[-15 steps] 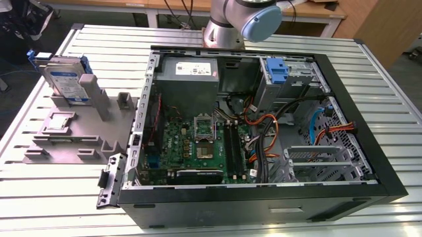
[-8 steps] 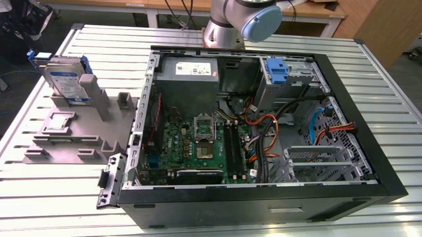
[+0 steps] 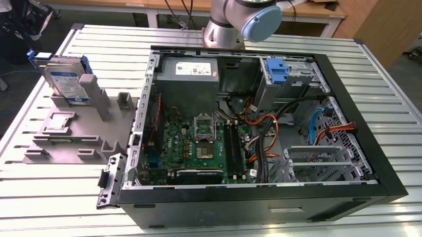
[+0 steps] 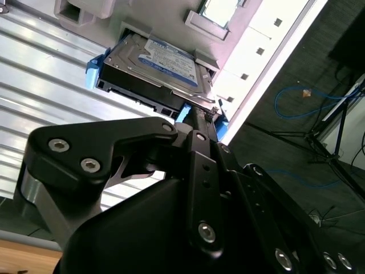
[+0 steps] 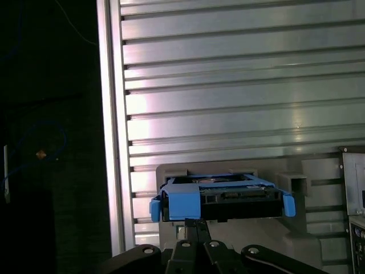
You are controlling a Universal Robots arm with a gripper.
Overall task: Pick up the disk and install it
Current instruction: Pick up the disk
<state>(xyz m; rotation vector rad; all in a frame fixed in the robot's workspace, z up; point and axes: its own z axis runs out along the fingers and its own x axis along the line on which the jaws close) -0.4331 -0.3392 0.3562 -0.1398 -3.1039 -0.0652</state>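
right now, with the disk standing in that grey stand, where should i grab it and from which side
I'd take the disk across its two broad faces near the free upper edge, coming from above: it stands on edge in the grey stand, which holds its lower end.

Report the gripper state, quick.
Gripper: closed, fingertips together, holding nothing. It points at the disk, which sits ungripped in the grey holder.
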